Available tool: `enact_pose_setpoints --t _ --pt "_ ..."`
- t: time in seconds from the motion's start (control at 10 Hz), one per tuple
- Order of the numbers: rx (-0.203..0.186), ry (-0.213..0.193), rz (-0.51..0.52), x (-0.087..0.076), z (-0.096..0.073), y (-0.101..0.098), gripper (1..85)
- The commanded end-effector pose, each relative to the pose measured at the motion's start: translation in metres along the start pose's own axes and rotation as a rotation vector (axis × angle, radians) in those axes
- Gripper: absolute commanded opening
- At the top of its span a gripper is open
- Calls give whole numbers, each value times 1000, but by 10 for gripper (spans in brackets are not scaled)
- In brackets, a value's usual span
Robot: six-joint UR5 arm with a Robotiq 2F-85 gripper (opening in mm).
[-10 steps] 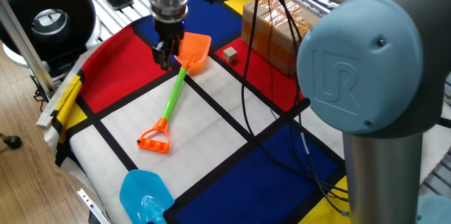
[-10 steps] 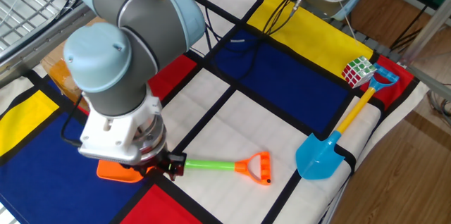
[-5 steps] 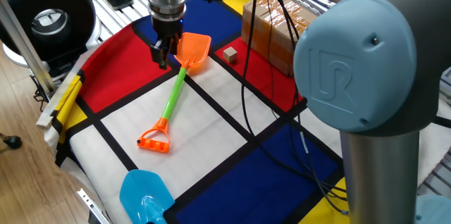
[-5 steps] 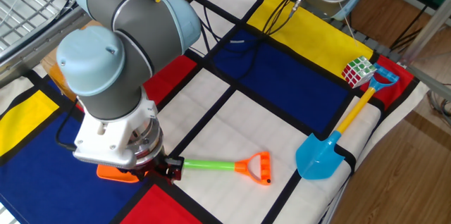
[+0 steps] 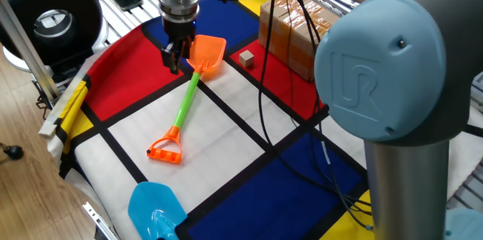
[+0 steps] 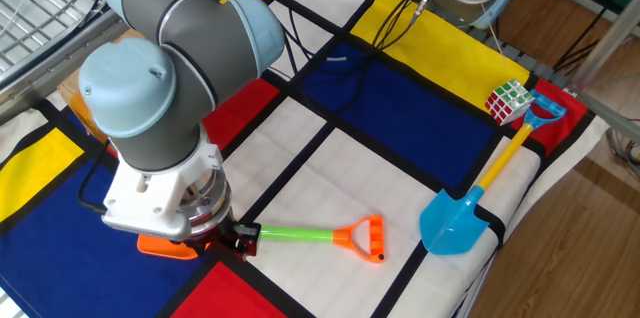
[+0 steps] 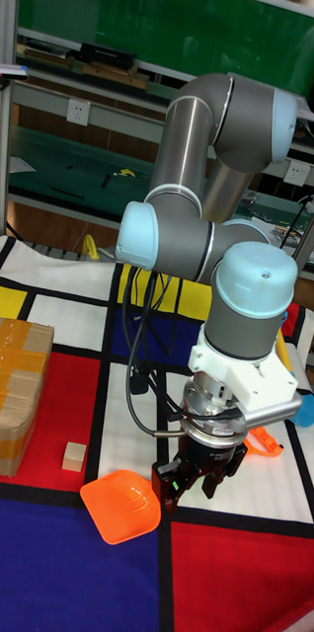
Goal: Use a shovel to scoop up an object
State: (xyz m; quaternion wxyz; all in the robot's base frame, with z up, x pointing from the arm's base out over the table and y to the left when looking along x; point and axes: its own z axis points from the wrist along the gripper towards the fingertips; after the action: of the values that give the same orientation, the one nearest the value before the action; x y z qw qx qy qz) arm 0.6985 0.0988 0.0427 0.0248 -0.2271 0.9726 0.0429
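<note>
gripper (image 5: 177, 56) low over the orange shovel (image 5: 198, 65) neck, jaws open above the shaft, not gripping it | wooden cube (image 5: 246, 59) at shovel's 3 o'clock, open cloth between | cardboard box (image 5: 296, 32) close behind

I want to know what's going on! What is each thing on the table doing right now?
orange shovel: lying flat on the cloth.
gripper: hovering above the shovel's neck; not gripping it.
small wooden cube: sitting loose beside the blade, not scooped.
cardboard box: taped shut.
blue shovel: lying flat, untouched.
puzzle cube: scrambled colours.
</note>
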Motion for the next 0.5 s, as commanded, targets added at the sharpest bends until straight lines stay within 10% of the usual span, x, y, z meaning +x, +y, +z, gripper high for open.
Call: enact_pose_setpoints --t 0.0,0.4 --pt "-8 14 21 4 -1 1 600" --pt "-19 0 32 0 -1 4 600"
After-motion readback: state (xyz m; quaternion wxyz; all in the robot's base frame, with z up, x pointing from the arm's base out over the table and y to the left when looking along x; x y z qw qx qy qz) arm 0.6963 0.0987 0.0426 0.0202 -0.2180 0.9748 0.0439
